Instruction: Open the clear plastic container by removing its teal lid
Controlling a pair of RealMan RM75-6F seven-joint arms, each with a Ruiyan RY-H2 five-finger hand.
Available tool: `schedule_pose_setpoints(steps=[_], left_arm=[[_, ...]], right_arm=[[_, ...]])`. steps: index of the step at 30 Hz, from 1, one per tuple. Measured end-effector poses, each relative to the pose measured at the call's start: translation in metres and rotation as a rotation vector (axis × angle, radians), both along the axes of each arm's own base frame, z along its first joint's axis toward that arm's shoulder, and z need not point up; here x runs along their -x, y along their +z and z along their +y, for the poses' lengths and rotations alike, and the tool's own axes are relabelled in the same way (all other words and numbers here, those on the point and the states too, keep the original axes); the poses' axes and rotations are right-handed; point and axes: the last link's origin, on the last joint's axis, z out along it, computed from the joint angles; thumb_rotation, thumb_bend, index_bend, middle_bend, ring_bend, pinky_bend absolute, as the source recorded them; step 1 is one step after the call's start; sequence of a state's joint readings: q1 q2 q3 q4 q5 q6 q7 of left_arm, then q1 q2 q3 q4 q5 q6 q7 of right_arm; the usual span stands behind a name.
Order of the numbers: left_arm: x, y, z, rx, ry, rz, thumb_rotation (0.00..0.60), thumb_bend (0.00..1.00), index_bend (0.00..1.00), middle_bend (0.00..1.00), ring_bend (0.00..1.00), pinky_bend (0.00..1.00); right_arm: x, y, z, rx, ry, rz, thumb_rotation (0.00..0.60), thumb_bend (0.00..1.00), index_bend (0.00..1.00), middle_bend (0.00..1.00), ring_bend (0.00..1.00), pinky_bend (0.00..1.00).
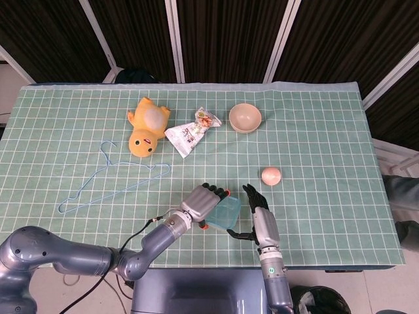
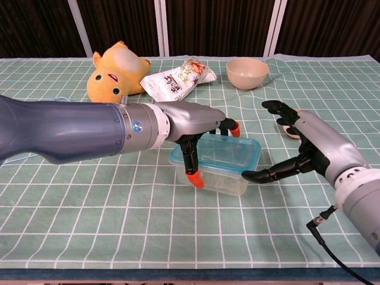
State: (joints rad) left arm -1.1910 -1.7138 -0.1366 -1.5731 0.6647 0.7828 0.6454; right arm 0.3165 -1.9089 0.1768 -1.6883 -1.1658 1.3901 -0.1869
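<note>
A green checked cloth point(image 1: 314, 131) covers the tabletop, with dark curtained panels behind its far edge.

The left arm reaches in from the near left corner, forearm low over the cloth, and the left hand point(image 1: 203, 204) point(image 2: 190, 122) lies over the clear plastic container point(image 2: 219, 172) point(image 1: 222, 216), which sits near the middle of the near edge. Its palm covers the left part of the teal lid point(image 2: 228, 149) and its orange-tipped fingers point(image 2: 195, 178) curl down over the container's near and far sides, so this hand grasps the container, lid still on. In the chest view the container looks slightly raised at its left end, though I cannot tell whether it is clear of the cloth.

The right arm rises from the near edge just right of the container. The right hand point(image 1: 256, 212) point(image 2: 297, 148) is spread and holds nothing; 1 dark finger stretches toward the container's right end, its tip just beside the wall, and whether it touches cannot be told.

A peach-coloured ball point(image 1: 271, 174) lies just beyond the right hand. Toward the far edge stand a beige bowl point(image 1: 245, 118), a snack packet point(image 1: 191, 133) and a yellow plush duck point(image 1: 147, 126), all well apart from the hands. A light blue wire hanger point(image 1: 108, 180) lies toward the left edge. A black cable point(image 2: 332, 249) trails by the right wrist.
</note>
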Motion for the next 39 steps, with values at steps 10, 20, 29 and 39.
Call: schedule_pose_setpoints(steps=[10,20,29,39], left_arm=[[0.0,0.0,0.0,0.014,-0.008,0.018,0.6,0.08,0.14,0.21,0.21,0.4],[-0.003,-0.001,-0.003,0.022,-0.022,0.02,0.6,0.08,0.14,0.21,0.21,0.4],[-0.006,0.001,-0.001,0.009,-0.031,0.024,0.6,0.08,0.14,0.21,0.21,0.4],[-0.007,0.004,0.0,-0.016,-0.041,0.021,0.6,0.07,0.06,0.16,0.15,0.33]], right_arm=[[-0.005,-0.005,-0.003,0.026,0.008,-0.042,0.6,0.22,0.0,0.0,0.0,0.0],[-0.007,-0.005,-0.007,0.049,0.023,-0.032,0.6,0.22,0.0,0.0,0.0,0.0],[-0.006,-0.006,-0.01,0.068,0.058,0.016,0.6,0.22,0.0,0.0,0.0,0.0],[-0.004,-0.003,-0.013,0.068,0.058,0.039,0.6,0.22,0.02,0.0,0.0,0.0]])
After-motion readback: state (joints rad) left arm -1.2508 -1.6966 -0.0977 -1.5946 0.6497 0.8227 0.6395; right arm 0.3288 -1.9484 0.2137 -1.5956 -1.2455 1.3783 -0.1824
